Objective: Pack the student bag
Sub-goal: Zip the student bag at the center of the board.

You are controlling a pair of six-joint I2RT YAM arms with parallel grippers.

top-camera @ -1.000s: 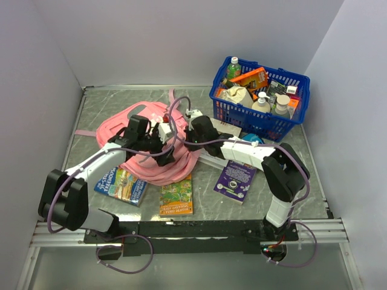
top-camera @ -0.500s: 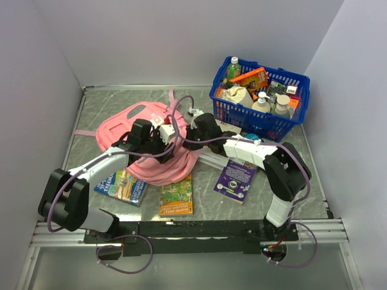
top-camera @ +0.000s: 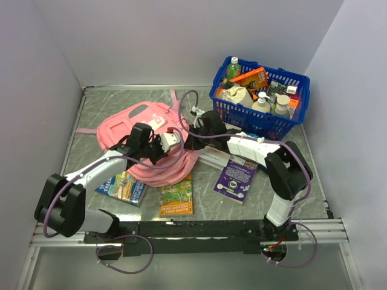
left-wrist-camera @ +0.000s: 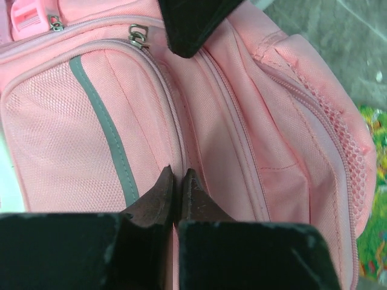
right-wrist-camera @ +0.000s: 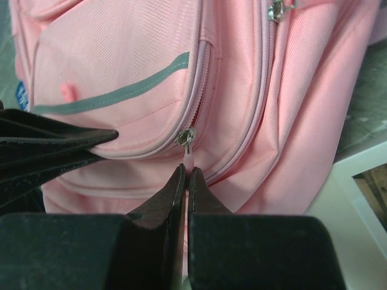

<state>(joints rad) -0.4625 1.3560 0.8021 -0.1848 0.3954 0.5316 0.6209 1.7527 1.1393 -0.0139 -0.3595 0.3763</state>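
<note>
- While both arms meet over it, the student bag (top-camera: 120, 128) lies flat on the table (top-camera: 115, 99), left of the middle and nearer to the far edge. One pink strap points to the left edge.
- The right gripper (right-wrist-camera: 186, 176) has its fingers pressed together on the pink zipper pull (right-wrist-camera: 188, 156) of a front pocket, and the metal slider sits just above the tips.
- The left gripper (left-wrist-camera: 178, 184) is clenched too, at the seam beside the pocket with the grey stripe. It seems to pinch a thin fold of the bag's fabric, but the tips cover that place.
- A blue basket (top-camera: 254, 118), full of bottles and packets, stands in the far right corner, well apart from the bag.
- Three printed things lie toward the near edge:
  - a blue book (top-camera: 124, 186), partly under the left forearm;
  - a green and orange book (top-camera: 176, 196), whose far end touches the bag;
  - a purple booklet (top-camera: 234, 179), right of the middle.
- A flat white box (top-camera: 211, 158) lies between the bag and the booklet, mostly covered by the right forearm.
- From above, both wrists and the purple cables cover the middle of the bag, so the fingertips cannot be made out there.
- In each wrist view the other gripper is only a dark shape cut off by the frame.
</note>
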